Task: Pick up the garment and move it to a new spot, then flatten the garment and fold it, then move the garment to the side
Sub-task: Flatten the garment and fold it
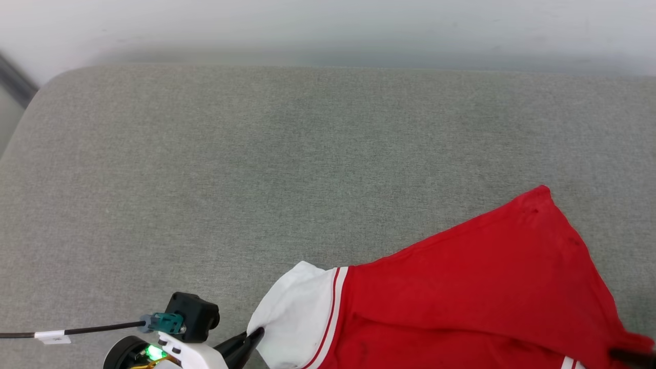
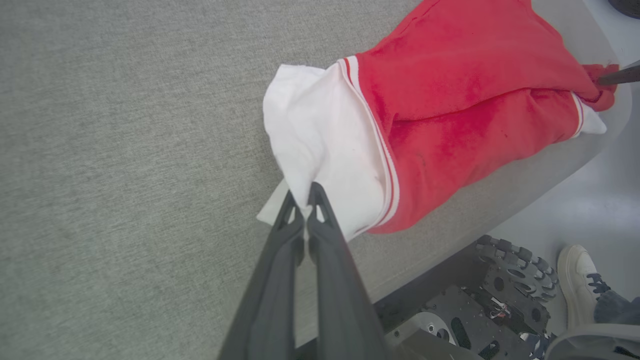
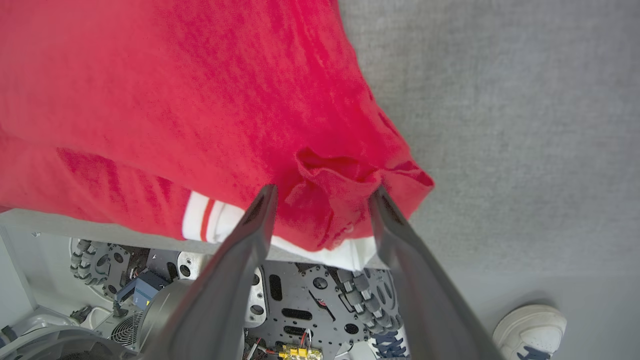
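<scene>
The garment (image 1: pixel 476 287) lies bunched at the near right of the grey padded surface (image 1: pixel 256 169), red body up, lettering and number hidden. One white sleeve (image 1: pixel 294 307) with striped trim points left. My left gripper (image 1: pixel 252 338) is shut on that sleeve's edge; the left wrist view shows the fingertips (image 2: pixel 314 196) pinching the white cloth of the garment (image 2: pixel 450 100). My right gripper (image 3: pixel 324 196) is open, its fingers on either side of a crumpled red corner of the garment (image 3: pixel 330 195) at the surface's near edge. In the head view its dark tip (image 1: pixel 633 356) meets the cloth.
The padded surface stretches far back and left to a pale wall (image 1: pixel 328 25). Below its near edge sits my wheeled base (image 3: pixel 320 300). A person's white shoe (image 2: pixel 575 280) stands on the floor beside it, the same shoe (image 3: pixel 530 325) in the right wrist view.
</scene>
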Tool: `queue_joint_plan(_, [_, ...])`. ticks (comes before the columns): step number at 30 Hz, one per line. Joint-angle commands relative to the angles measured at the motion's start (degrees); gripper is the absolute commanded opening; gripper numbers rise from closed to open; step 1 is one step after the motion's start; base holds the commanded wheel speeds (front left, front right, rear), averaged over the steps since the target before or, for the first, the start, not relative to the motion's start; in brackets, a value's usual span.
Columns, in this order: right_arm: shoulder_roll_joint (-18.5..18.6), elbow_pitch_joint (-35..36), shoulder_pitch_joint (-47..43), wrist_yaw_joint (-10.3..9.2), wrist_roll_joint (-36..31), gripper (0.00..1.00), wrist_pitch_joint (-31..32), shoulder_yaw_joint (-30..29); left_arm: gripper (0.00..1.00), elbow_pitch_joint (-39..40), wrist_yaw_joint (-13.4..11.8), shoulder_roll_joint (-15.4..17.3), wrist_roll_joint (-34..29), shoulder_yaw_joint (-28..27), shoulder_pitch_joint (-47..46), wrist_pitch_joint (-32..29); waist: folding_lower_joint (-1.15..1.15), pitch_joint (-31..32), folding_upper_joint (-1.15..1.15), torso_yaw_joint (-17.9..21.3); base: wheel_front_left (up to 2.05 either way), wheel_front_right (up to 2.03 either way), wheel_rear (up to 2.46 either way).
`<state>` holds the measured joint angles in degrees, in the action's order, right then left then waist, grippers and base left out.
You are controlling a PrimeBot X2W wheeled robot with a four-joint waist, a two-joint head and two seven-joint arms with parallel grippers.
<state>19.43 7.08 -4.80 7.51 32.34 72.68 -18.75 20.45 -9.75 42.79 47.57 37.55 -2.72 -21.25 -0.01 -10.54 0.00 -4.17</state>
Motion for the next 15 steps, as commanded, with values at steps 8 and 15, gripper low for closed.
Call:
queue_joint_plan(8, [2.8,6.2,14.6,-0.04,1.5,1.0,5.9,2.9,0.0,1.7,0.5,0.1,-1.2,0.4,-1.9,-0.4,0.01,-2.3,0.0,-3.1,0.0,0.0,0.0])
queue_joint_plan(15, [2.2,-1.0,25.6,-0.04,-2.9,1.0,5.2,5.8,0.0,2.5,1.1,-1.0,-1.7,0.8,-3.7,-0.3,0.01,-6.2,0.0,-6.8,0.0,0.0,0.0])
